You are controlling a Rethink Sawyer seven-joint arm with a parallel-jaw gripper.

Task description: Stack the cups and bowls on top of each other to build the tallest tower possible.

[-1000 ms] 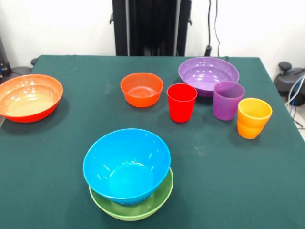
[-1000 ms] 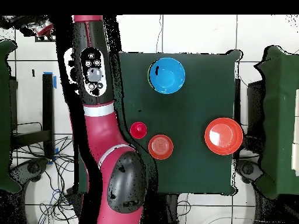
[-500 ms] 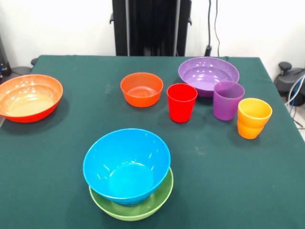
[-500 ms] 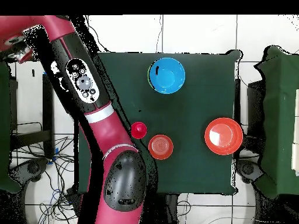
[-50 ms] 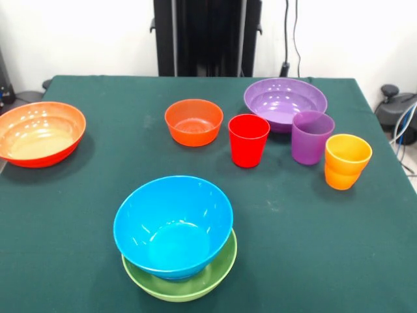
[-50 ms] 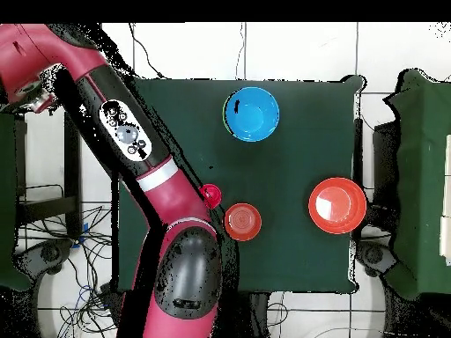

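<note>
Deep light blue plastic bowl point(image 5: 173, 225) nested in lime green bowl point(image 5: 195, 282) — red arm point(image 6: 132, 145) off to table's side; gripper point(image 6: 31, 92) state: can't tell.

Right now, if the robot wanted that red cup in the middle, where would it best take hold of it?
Probably by the rim, coming straight down from above. The red cup stands upright with its mouth open, so one finger could go inside and one outside the thin wall. The side facing the front camera looks freest; the small orange bowl and the purple cup stand close on either side.
</note>
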